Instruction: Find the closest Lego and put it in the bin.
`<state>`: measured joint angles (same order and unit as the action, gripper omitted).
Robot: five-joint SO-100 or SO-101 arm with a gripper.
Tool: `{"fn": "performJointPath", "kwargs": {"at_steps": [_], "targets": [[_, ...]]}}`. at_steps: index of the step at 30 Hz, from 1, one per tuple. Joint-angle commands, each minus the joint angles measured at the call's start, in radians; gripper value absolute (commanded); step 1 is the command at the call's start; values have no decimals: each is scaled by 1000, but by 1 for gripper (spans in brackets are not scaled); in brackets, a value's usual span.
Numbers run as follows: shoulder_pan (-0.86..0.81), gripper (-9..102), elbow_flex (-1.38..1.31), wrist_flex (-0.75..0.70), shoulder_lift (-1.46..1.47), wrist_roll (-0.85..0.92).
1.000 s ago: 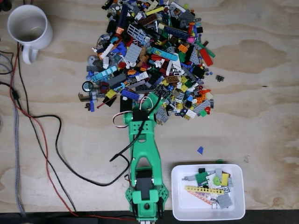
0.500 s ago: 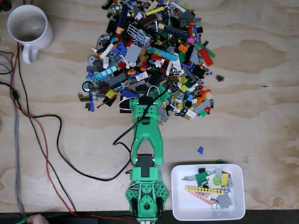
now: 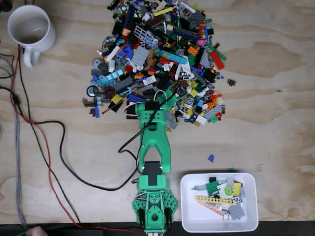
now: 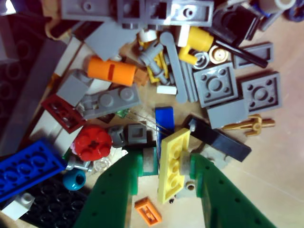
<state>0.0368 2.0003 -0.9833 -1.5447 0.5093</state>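
Observation:
A big heap of mixed Lego (image 3: 157, 59) covers the upper middle of the wooden table in the fixed view. My green arm reaches up from the bottom edge, and its gripper (image 3: 169, 100) is at the heap's near edge. In the wrist view a yellow Lego plate (image 4: 173, 164) stands lengthwise between the green fingers (image 4: 116, 190). My gripper (image 4: 170, 157) is still closing on the plate, with the fingers around its long sides but not yet clamped on it. The bin (image 3: 189, 216), a shallow white tray holding several pieces, sits at the bottom right beside the arm's base.
A white mug (image 3: 29, 27) stands at the top left. Black and red cables (image 3: 49, 147) run across the left side of the table. A loose blue piece (image 3: 210, 158) lies just above the bin. In the wrist view an orange tile (image 4: 148, 211) lies under the gripper.
Over the last second the arm stretched forward and shifted slightly right into the heap's near edge. In the last half second it has barely moved.

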Motion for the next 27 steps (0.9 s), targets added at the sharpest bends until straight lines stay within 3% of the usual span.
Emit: {"fn": "performJointPath", "kwargs": {"at_steps": [1,4,10,18,22,27], "targets": [[12,7,-28,18,-14,-21],[17,0,-34,20,-20,-26],[20,0,-129,-49,-20,-21],[-12,0,-479,-370,-55,69],[-156,0,-503,-474,-193,184],[-454,0,-465,-509,-411,411]]}}
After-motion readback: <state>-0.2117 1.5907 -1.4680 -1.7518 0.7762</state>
